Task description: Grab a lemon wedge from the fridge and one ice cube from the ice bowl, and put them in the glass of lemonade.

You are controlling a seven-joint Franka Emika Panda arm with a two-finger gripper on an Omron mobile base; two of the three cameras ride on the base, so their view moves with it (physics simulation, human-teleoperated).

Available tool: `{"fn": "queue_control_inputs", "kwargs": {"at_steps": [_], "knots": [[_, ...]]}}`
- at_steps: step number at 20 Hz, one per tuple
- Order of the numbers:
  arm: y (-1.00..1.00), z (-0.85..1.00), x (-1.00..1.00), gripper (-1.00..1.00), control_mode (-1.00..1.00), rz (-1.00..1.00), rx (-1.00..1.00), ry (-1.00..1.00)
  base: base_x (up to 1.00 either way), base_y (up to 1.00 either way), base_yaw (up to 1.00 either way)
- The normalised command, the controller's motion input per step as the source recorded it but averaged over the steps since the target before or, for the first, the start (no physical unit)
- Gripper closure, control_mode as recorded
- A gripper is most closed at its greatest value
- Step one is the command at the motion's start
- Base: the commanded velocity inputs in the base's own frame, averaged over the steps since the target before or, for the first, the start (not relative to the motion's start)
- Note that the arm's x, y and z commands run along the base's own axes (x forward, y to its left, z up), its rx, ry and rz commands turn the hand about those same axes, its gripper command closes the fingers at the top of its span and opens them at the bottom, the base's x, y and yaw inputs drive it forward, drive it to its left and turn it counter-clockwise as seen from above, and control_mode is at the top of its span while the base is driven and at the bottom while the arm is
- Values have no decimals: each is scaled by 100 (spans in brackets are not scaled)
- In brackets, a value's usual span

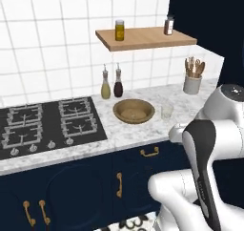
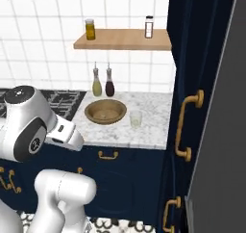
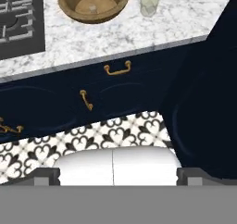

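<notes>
The tan ice bowl [image 1: 134,110] [image 2: 105,111] [image 3: 94,3] sits on the marble counter [image 3: 185,19], with one small ice cube [image 3: 92,7] in its middle. Just right of it stands the glass of lemonade [image 1: 167,111] [image 2: 136,119] [image 3: 150,0], upright. My gripper [image 3: 118,174] is open and empty. It hangs in front of the counter, above the patterned floor, well short of bowl and glass. A grey face of the fridge [image 2: 221,131] fills the right edge of the right base view. The lemon wedge is hidden.
A black gas stove [image 1: 47,125] lies left of the bowl. Two bottles [image 1: 112,84] stand behind the bowl, and a utensil crock [image 1: 192,82] at the back right. A wooden shelf [image 1: 145,36] carries two jars. A tall navy cabinet [image 2: 192,83] with gold handles stands between counter and fridge.
</notes>
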Motion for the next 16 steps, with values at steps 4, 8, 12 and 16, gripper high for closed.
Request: {"fn": "queue_control_inputs", "kwargs": {"at_steps": [4, 8, 12, 16], "knots": [[0, 0, 0, -100, 100, 0, 0, 0, -70, 62, -54], [0, 0, 0, -100, 100, 0, 0, 0, -50, 42, -68], [0, 0, 0, -100, 100, 0, 0, 0, -60, 5, -66], [0, 0, 0, -100, 100, 0, 0, 0, -63, -2, -63]]}}
